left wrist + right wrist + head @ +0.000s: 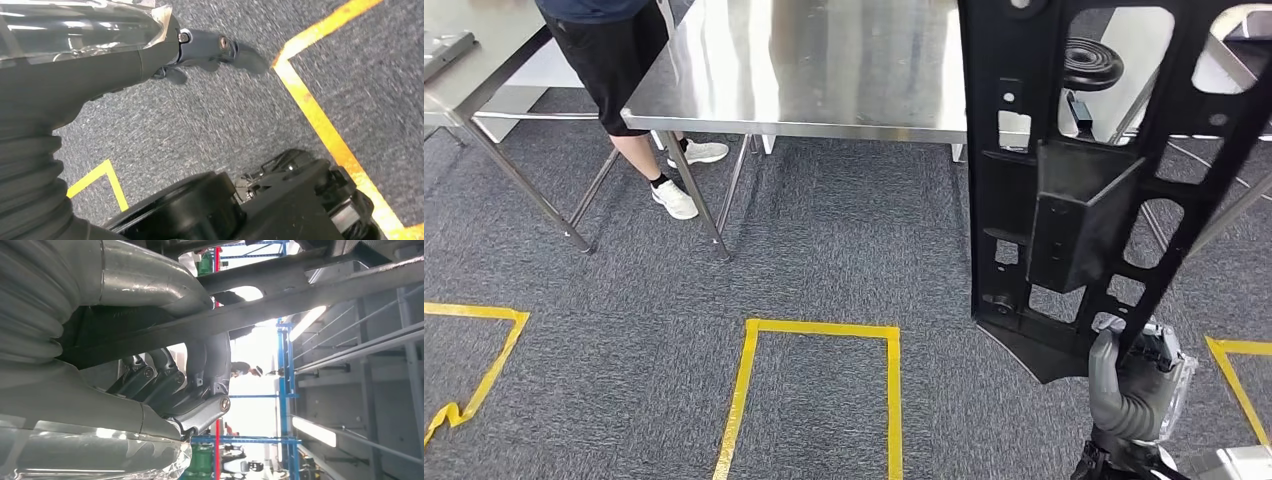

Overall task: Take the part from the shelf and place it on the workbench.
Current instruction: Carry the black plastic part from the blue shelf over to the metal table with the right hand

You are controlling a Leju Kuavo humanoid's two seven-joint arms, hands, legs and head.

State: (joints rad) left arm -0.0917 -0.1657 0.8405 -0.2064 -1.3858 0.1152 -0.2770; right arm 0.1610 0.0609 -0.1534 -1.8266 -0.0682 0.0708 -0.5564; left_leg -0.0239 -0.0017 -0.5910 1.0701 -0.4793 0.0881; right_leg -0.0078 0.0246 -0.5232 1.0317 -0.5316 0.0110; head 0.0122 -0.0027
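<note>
The part (1064, 200) is a long black plastic frame with cut-outs and a boxy pocket, standing upright at the right of the head view. My right hand (1134, 385) grips its lower end from below. In the right wrist view the fingers (175, 385) wrap around a dark bar of the part (280, 295). The steel workbench (824, 70) lies ahead, its near edge partly hidden behind the part. My left hand (200, 50) hangs over the grey carpet with fingers stretched out and nothing in them.
A person (614, 50) in dark shorts and white shoes stands between the workbench and a second steel table (474, 40) at the left. Yellow tape (819, 330) marks boxes on the carpet. Thin metal frame legs (1214, 220) slant at the right.
</note>
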